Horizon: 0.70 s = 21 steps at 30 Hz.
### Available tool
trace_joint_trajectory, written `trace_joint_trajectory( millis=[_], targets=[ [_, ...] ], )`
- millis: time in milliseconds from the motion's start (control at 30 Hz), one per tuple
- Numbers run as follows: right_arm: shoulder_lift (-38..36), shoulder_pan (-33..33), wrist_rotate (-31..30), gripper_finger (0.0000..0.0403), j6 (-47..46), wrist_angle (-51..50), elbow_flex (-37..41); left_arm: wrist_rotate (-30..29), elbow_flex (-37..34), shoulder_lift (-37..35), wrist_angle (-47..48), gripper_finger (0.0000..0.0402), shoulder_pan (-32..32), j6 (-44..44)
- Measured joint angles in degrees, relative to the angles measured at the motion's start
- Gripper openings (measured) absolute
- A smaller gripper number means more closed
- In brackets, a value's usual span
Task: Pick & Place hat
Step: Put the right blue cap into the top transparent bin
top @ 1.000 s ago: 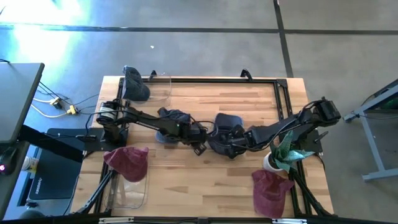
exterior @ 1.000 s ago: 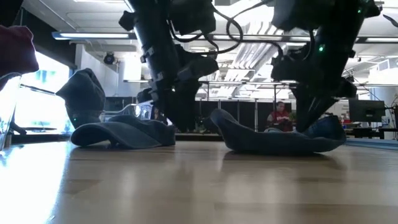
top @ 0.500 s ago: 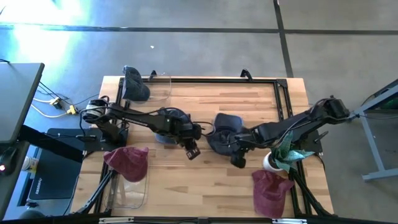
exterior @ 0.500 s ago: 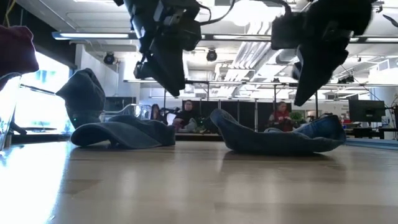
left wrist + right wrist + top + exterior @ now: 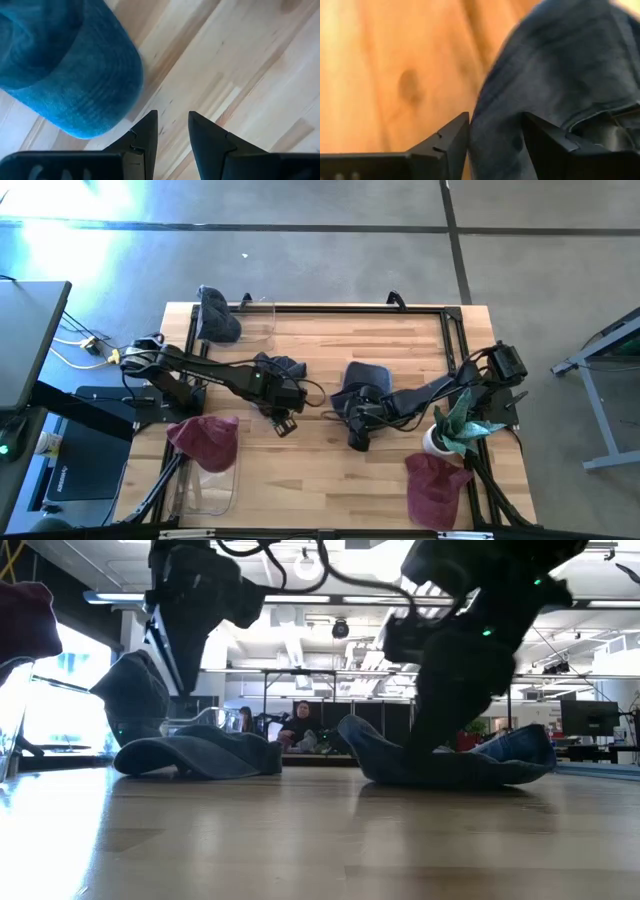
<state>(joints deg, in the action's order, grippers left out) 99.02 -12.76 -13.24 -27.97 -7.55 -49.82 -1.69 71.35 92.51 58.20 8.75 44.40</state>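
Two dark blue hats lie on the wooden table. One hat (image 5: 278, 368) (image 5: 200, 755) is left of centre and its brim (image 5: 70, 75) shows in the left wrist view. The other hat (image 5: 368, 378) (image 5: 460, 768) lies at the centre. My left gripper (image 5: 283, 425) (image 5: 172, 114) hangs open above bare wood, on the near side of the left hat. My right gripper (image 5: 357, 438) (image 5: 495, 117) is open and low at the centre hat's near left edge (image 5: 490, 100). That edge shows between its fingers. My right gripper slants down onto the centre hat's near left edge (image 5: 415, 755), one finger on either side of it. I cannot tell whether the fingers touch the cloth. The hat lies flat on the table.
A third blue hat (image 5: 218, 315) sits on a clear stand at the far left. A maroon hat (image 5: 205, 438) sits on a clear stand at the near left. Another maroon hat (image 5: 435, 480) and a potted plant (image 5: 455, 430) are at the near right. People (image 5: 300, 725) sit in the room beyond.
My left gripper has risen and gone toward the table's left edge, away from the centre hat. My right gripper has gone toward the table's left and near edges, rolled, and sunk to the centre hat's edge. Both hats have stayed where they were.
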Motion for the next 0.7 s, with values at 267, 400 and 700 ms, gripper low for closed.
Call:
trace_joint_trajectory(
  millis=[267, 400, 700],
  targets=[
    [1.6, 3.9, 0.5, 0.0029, -2.2, 14.3, 0.0, -0.5, -2.1, -6.6, 0.0, 0.0103, 0.3, 3.7],
    [1.1, 4.7, 4.4, 0.0016, -0.6, 19.1, 0.0, -2.7, -2.1, -9.9, -0.1, 0.0103, 0.3, 4.7],
    [-4.1, 5.0, 11.4, 0.0043, -3.7, 17.5, 0.0, -7.2, -2.1, -12.6, -8.5, 0.0103, 3.5, 5.4]
  ],
)
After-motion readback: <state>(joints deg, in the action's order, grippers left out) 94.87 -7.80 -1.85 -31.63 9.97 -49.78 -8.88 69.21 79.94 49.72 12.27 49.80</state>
